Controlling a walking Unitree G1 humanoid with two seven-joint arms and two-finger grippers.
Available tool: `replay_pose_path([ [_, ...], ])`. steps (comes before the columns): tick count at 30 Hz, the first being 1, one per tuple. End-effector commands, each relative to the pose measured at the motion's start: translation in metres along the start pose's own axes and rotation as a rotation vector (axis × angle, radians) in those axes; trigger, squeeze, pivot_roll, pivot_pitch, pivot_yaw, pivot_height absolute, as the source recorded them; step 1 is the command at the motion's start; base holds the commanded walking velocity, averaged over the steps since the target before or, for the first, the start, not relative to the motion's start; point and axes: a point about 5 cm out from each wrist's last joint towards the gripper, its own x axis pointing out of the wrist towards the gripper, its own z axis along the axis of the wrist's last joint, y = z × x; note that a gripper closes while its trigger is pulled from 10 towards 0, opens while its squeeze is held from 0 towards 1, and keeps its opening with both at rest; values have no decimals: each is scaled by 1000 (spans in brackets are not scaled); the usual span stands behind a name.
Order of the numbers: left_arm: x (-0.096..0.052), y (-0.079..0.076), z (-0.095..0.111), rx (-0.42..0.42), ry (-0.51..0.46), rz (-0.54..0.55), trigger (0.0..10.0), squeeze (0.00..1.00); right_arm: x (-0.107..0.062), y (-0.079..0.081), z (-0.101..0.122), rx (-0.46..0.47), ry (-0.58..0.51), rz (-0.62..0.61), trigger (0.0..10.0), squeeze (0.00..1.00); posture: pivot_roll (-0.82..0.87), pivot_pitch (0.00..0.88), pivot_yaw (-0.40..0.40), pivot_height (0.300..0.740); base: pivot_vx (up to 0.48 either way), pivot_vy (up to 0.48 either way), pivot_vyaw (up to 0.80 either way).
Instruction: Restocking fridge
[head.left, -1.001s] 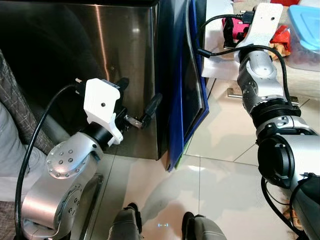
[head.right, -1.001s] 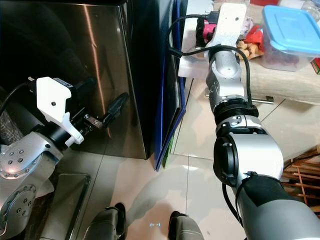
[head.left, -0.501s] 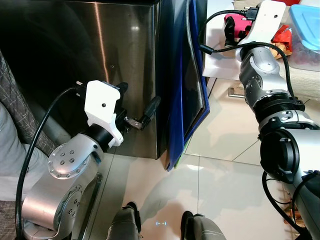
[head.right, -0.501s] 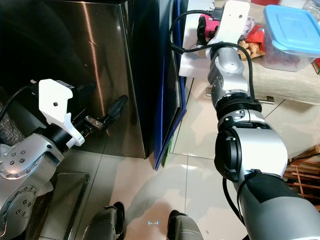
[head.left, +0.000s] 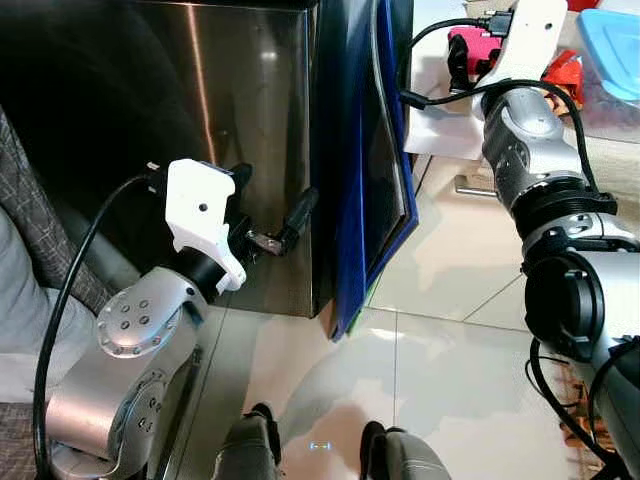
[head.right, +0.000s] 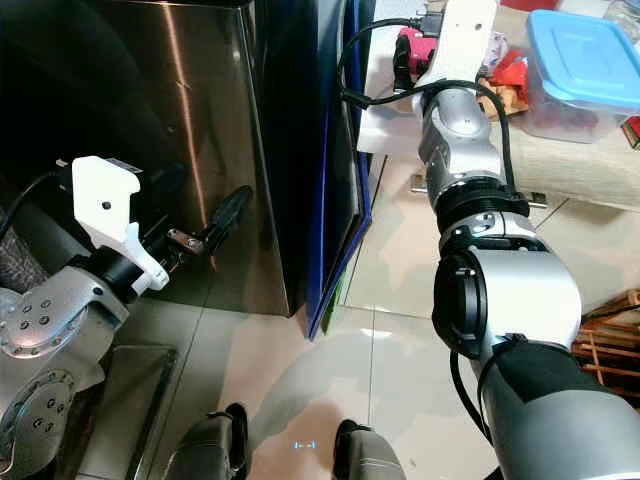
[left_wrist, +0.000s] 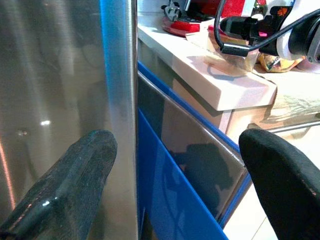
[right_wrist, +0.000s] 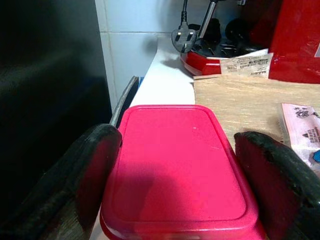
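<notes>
Right gripper (right_wrist: 175, 165) has crept fwd; its spread fingers now flank pink container (right_wrist: 177, 165) on far-right counter (right_wrist: 240, 95). Close squarely on sides. Left gripper (head.left: 270, 215) open near fridge door (head.left: 375, 150).

I see even indoor light and sharp head views; glare streaks the steel fridge (head.left: 200, 120), its upper left dark, and near fingertips (left_wrist: 65, 195) blur.

Glossy pale floor tiles (head.left: 450, 330) beside a wooden counter (right_wrist: 240, 95).
</notes>
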Motion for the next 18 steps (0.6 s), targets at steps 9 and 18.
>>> replay_pose_path([
  [9,2,-2,1,-5,-3,-8,10000,0,-10,3,-51,71,237,7,0,0,185,248,-2,740,0,0,0],
  [18,4,-2,0,-3,-5,-11,10000,0,-8,1,-42,47,181,3,0,0,179,244,1,740,0,0,0],
])
